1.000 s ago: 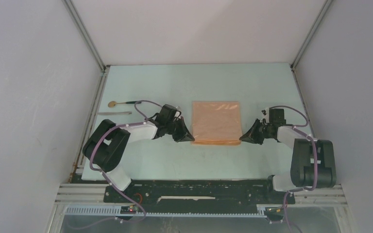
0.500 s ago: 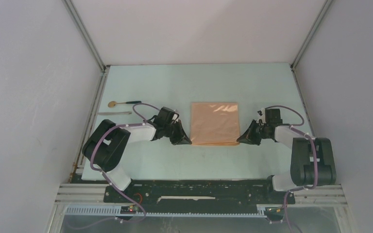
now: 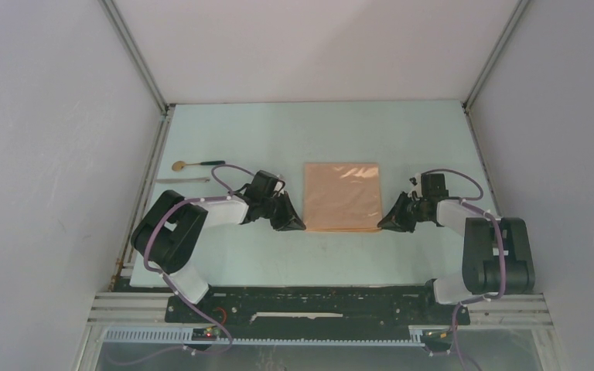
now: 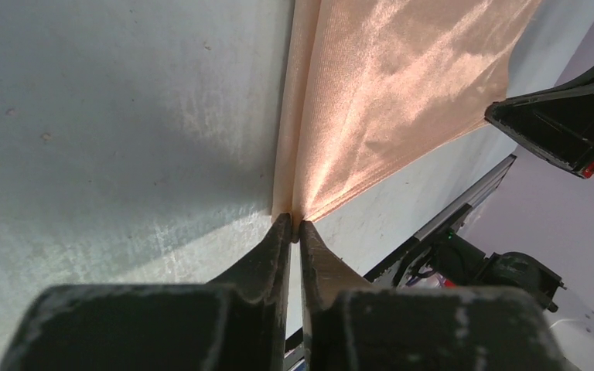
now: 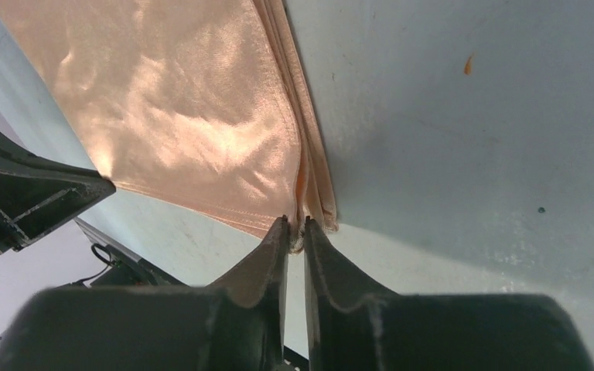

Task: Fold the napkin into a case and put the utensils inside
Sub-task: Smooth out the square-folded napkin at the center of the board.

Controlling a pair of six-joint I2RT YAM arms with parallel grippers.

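The peach napkin (image 3: 342, 197) lies flat on the table as a folded, layered square, and no case shows in any view. My left gripper (image 3: 300, 226) is at its near left corner. In the left wrist view the left gripper (image 4: 295, 222) is open by a thin slit, with the napkin (image 4: 394, 93) corner at its tips. My right gripper (image 3: 383, 226) is at the near right corner. In the right wrist view the right gripper (image 5: 297, 222) is slightly open, the layered napkin (image 5: 178, 116) corner between its tips. The utensils, a gold-bowled spoon (image 3: 179, 165) and a silvery piece (image 3: 182, 180), lie far left.
The pale green table (image 3: 317, 131) is boxed in by white walls at the back and both sides. A metal rail (image 3: 147, 178) runs along its left edge, close to the utensils. Black base plates and cables sit along the near edge (image 3: 317, 305).
Both arms and the napkin's near edge have shifted slightly left. The cloth has settled flatter on the table. The utensils have not moved.
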